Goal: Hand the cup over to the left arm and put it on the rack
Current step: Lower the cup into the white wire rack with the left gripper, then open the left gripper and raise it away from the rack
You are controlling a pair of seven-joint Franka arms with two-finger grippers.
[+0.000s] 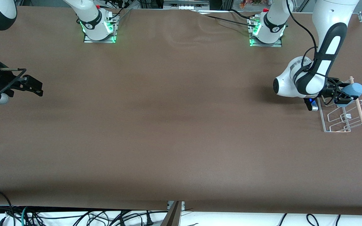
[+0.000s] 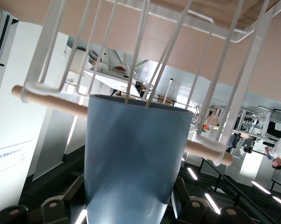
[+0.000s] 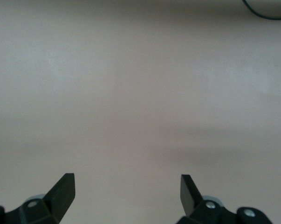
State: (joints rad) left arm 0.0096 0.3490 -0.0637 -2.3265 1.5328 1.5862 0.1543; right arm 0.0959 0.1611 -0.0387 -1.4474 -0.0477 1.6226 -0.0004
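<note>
Cup (image 1: 353, 90) lies sideways in the closed left gripper (image 1: 341, 95), rim toward the rack's (image 1: 341, 121) dowel (image 1: 358, 106), at the table's left-arm end. Right gripper (image 3: 126, 189) waits spread wide, holding nothing, over the table's (image 1: 168, 125) other end.

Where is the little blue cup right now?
The left gripper holds the cup on its side over the rack, against its wooden rod, at the left arm's table end.

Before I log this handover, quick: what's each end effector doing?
Left end effector: shut on the cup, held at the rack.
Right end effector: open, holding nothing, waiting over the table.
</note>
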